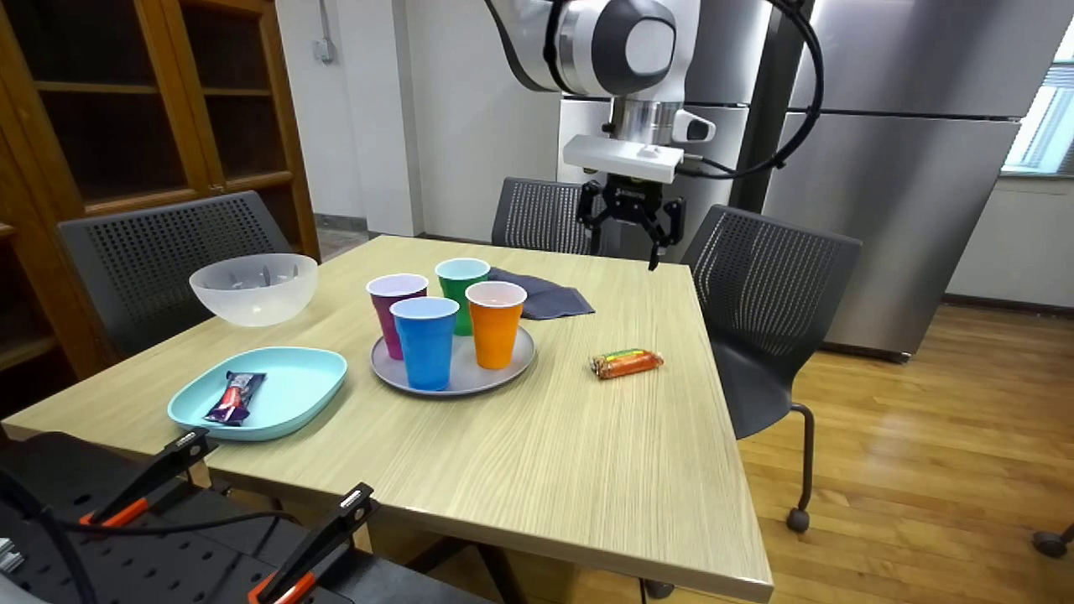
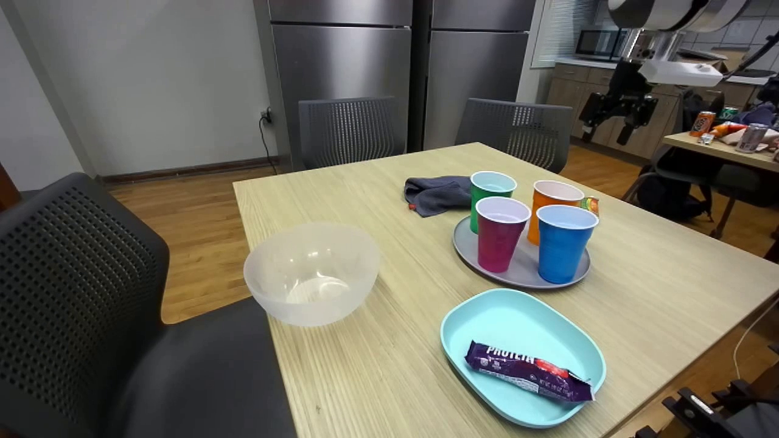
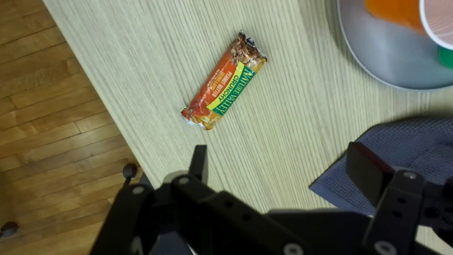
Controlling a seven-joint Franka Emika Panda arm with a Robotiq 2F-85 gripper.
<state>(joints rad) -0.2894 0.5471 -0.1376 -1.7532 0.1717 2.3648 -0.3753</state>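
Granola bar (image 3: pixel 224 83) on table (image 3: pixel 293 102), lower than hand (image 1: pixel 624 254), well apart

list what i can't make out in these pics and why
Nature Valley bar: mostly hidden behind the orange cup and blue cup in an exterior view.
Green cup: cut to a sliver by the right edge, wrist view.
Slate-blue cloth: partly behind the gripper, cut off at the right edge, wrist view.
Protein bar: smallest print too small to read in both exterior views.
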